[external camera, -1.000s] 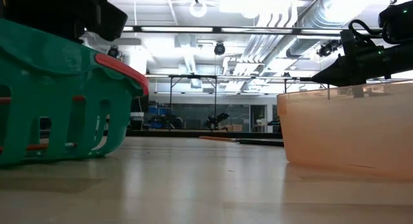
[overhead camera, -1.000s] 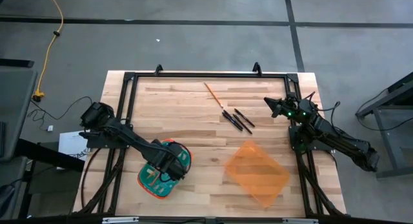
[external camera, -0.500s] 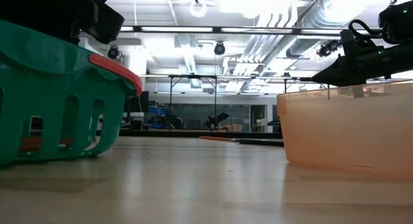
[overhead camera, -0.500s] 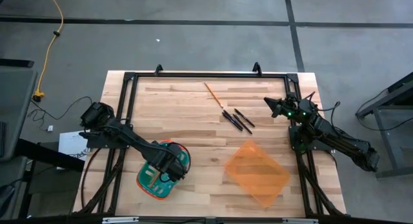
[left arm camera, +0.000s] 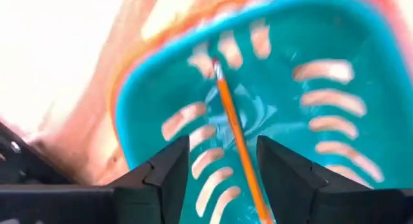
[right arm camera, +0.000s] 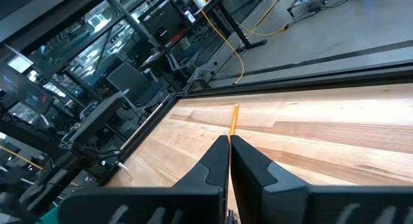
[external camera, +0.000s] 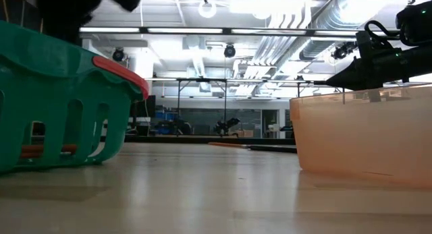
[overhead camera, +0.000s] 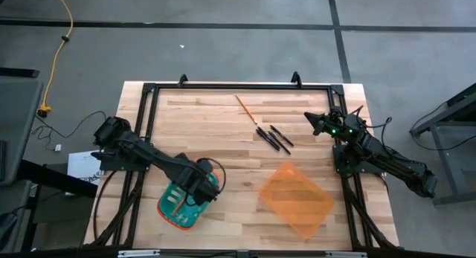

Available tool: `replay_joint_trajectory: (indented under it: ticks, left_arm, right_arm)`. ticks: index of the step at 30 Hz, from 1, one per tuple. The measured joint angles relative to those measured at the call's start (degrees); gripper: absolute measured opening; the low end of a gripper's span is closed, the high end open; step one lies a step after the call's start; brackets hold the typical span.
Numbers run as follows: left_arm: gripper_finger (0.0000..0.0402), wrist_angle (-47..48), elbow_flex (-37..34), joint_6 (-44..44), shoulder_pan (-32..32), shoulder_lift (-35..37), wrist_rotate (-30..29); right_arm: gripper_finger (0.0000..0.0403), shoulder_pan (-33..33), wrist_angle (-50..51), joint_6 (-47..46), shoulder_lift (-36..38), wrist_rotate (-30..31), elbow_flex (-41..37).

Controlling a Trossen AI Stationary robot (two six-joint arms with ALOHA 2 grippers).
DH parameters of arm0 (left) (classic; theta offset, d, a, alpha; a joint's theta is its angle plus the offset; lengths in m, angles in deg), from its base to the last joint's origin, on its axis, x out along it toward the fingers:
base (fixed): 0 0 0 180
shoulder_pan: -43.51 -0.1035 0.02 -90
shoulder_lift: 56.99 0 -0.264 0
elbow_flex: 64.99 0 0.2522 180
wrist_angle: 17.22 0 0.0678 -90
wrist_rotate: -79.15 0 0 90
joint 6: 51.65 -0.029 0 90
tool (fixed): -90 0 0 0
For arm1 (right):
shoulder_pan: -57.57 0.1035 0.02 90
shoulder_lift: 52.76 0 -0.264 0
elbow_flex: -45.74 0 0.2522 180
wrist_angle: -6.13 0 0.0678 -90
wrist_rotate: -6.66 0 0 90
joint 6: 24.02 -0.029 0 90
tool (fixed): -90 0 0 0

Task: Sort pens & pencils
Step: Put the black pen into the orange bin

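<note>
My left gripper (left arm camera: 222, 169) above teal slotted plastic basket (overhead camera: 172, 212), fingers spread; one orange wooden pencil (left arm camera: 237, 139) lying inside (no readable writing). My right gripper (overhead camera: 314, 123) at table's right edge, fingers pressed together. Another pencil (overhead camera: 245, 108) and thin black pens (overhead camera: 278, 137) on plank table (overhead camera: 208, 124); translucent orange bin (overhead camera: 296, 199) nearby.

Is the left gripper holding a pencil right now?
No. In the left wrist view the left gripper is open, and the pencil lies loose on the floor of the green basket.
</note>
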Motion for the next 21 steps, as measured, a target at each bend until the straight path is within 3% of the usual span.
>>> replay_joint_trajectory:
  ticks: [5,10,13,17,21]
  left_arm:
    - [0.0151,0.0,4.4,-5.3,-4.5,0.0,-4.4]
    - [0.0133,-3.4,4.1,-12.2,-10.8,0.0,-6.0]
    - [0.0123,-5.6,3.7,-18.2,-13.5,0.0,-10.2]
    - [0.0106,-6.6,3.7,-26.9,-14.0,0.0,-18.7]
    - [0.0084,-6.3,3.7,-33.8,-13.3,0.7,-22.1]
  right_arm:
    - [0.0007,0.0,0.0,0.0,0.0,0.0,0.0]
    - [0.0006,0.0,0.0,0.0,0.0,0.0,0.0]
    - [0.0006,0.0,0.0,0.0,0.0,0.0,0.0]
    - [0.0007,0.0,0.0,0.0,0.0,0.0,0.0]
    - [0.0006,0.0,0.0,0.0,0.0,0.0,0.0]
